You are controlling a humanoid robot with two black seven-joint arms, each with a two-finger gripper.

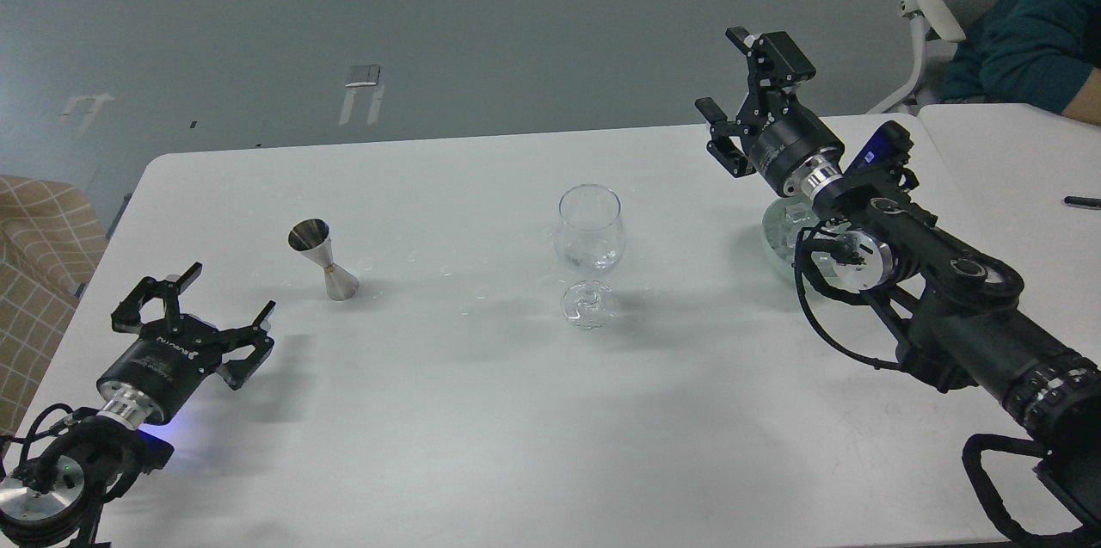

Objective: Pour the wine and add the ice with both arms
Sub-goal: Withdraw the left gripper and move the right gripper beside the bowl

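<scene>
A clear stemmed glass (589, 249) stands upright mid-table. Something clear sits in the bottom of its bowl; I cannot tell liquid from ice. A silver double-cone jigger (323, 260) stands upright left of the glass. My left gripper (202, 300) is open and empty near the table's front left, well clear of the jigger. My right gripper (725, 75) is open and empty, raised above the table's back right. A pale green bowl (781, 230) lies under my right wrist, mostly hidden; glassy lumps show faintly inside.
Small clear droplets (464, 304) lie on the white table (447, 427) between jigger and glass. A second table with a black pen (1081, 202) adjoins on the right. A seated person in teal (1024, 40) and a chair are beyond it. A beige checked seat (39, 238) is at the left.
</scene>
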